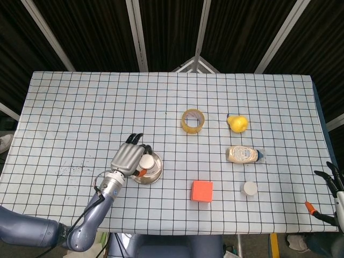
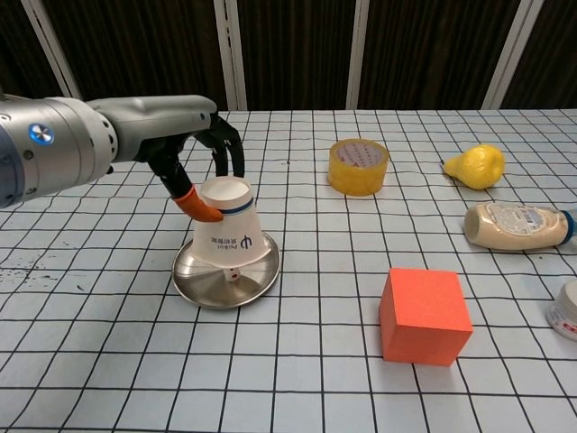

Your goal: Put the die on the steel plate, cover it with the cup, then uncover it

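My left hand [image 2: 196, 161] [image 1: 128, 157] grips a white paper cup [image 2: 225, 232] [image 1: 146, 161] upside down, mouth downward, right over the steel plate [image 2: 189, 281] [image 1: 155, 172]. The small white die [image 2: 233, 272] lies in the plate and peeks out just under the cup's front rim. That rim sits low over the plate, slightly tilted. At the table's right front edge my right hand [image 1: 334, 189] stays with its fingers apart and nothing in it; the chest view does not show it.
A yellow tape roll [image 2: 358, 166] and a yellow pear-shaped fruit [image 2: 475, 166] stand at the back right. A sauce bottle [image 2: 518, 225] lies on its side. An orange cube [image 2: 425, 315] and a small white jar [image 2: 566, 309] sit in front, right of the plate.
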Tool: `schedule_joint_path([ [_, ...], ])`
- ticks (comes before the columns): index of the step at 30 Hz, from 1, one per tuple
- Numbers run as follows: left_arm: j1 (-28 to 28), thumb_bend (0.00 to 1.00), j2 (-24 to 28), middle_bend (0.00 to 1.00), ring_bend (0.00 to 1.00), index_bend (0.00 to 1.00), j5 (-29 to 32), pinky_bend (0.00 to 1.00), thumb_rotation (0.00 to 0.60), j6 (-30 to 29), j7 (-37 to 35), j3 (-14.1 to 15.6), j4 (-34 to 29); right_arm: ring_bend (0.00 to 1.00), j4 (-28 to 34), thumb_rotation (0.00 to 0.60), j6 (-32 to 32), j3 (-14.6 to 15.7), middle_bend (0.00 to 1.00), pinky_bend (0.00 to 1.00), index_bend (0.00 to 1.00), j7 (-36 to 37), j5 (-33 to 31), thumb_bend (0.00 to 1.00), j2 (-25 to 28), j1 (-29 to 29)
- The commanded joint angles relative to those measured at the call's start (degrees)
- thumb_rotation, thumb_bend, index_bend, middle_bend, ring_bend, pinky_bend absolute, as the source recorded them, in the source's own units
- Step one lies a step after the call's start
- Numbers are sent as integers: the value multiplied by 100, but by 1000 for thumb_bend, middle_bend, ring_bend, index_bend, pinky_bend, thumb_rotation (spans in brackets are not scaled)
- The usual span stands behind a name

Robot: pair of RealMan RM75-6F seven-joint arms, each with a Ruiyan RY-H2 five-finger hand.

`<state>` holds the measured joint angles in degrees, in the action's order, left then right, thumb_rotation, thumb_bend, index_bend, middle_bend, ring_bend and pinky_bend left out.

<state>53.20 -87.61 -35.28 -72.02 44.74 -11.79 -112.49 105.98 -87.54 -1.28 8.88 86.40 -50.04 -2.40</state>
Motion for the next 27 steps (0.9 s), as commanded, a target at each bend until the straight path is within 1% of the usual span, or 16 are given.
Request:
schedule_joint_path([
  [1,-40,515,-87,434,49,566,-130,0,600,8,-106,67,207,85,6,600,6,4,50,0,229,-1,6,234,-2,2],
  [6,-96,515,-252,434,49,566,-263,0,600,168,-277,219,549,85,-2,600,2,-2,50,0,232,6,-1,234,-5,3],
  [12,-132,515,-370,434,49,570,-407,0,600,335,-463,280,808,86,-26,600,14,-12,50,0,236,54,-43,235,-1,2],
  [19,-258,515,-538,433,49,574,-937,0,600,614,-1037,372,1190,86,-20,600,7,-8,50,0,240,52,-23,235,1,-1],
  [21,-286,515,-562,433,49,574,-1006,0,600,661,-1132,394,1257,86,-18,600,9,-6,50,0,240,58,-21,235,2,-1],
  [27,-343,515,-525,433,49,574,-1180,0,600,756,-1156,510,1418,85,-28,600,19,-10,50,0,240,91,-37,235,9,1],
])
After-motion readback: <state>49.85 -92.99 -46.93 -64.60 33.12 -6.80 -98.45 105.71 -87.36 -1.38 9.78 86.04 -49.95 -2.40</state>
